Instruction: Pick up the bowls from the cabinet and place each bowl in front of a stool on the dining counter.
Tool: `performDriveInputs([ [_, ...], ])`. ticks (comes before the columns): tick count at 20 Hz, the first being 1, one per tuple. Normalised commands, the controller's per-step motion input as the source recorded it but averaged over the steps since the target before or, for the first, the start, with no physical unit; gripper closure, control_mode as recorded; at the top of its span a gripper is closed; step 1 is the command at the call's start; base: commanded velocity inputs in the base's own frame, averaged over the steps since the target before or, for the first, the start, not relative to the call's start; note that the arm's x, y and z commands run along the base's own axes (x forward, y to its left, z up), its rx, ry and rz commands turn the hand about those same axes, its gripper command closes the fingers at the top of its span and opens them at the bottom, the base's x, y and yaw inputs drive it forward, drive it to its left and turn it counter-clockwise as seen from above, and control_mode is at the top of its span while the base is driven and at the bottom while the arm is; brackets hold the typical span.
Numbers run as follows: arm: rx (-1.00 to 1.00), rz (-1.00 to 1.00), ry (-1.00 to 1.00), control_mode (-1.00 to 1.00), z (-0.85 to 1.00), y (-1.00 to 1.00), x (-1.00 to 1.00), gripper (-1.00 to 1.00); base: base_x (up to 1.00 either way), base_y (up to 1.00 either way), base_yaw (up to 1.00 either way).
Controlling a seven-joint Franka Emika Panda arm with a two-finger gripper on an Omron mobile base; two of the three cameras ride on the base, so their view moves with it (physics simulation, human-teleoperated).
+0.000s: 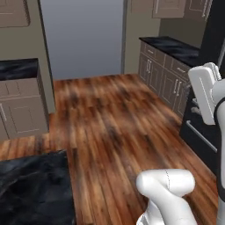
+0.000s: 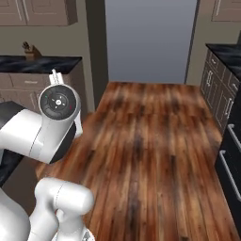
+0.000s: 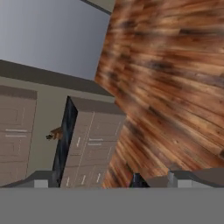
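No bowls and no stool are in view. A corner of the dining counter [image 1: 30, 189], black marble with white veins, lies at the lower left of the left base view. Taupe wall cupboards [image 1: 169, 6] [image 2: 37, 12] hang at the top of both base views with their doors shut, save one open at the upper right; I cannot tell which is the cabinet. In the hand view my gripper [image 3: 113, 181] is open with nothing between its fingertips [image 3: 41, 179]. It looks across wooden floor toward a drawer unit [image 3: 94, 144]. The white arm [image 1: 204, 92] [image 2: 59, 103] is folded up near the base.
Wooden floor [image 1: 114, 118] stretches ahead to a plain grey wall [image 2: 150, 37]. Black-topped counters with beige drawers stand left [image 1: 17, 68] and right [image 1: 171, 48]. A knife block [image 2: 30, 51] sits on the left one. A dark appliance [image 2: 230, 160] lines the right side.
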Motion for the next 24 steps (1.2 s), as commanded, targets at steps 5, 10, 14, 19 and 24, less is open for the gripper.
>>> performDriveInputs([
  [5, 0.00, 0.00, 0.00, 1.00, 0.00, 0.00, 0.00, -1.00, 1.00, 0.00, 0.00],
  [10, 0.00, 0.00, 0.00, 1.00, 0.00, 0.00, 0.00, -1.00, 1.00, 0.00, 0.00],
  [14, 0.00, 0.00, 0.00, 1.00, 0.00, 0.00, 0.00, -1.00, 1.00, 0.00, -0.04],
  [19, 0.00, 0.00, 0.00, 1.00, 0.00, 0.00, 0.00, -1.00, 1.00, 0.00, -0.36],
  [24, 0.00, 0.00, 0.00, 1.00, 0.00, 0.00, 0.00, -1.00, 1.00, 0.09, -0.48],
])
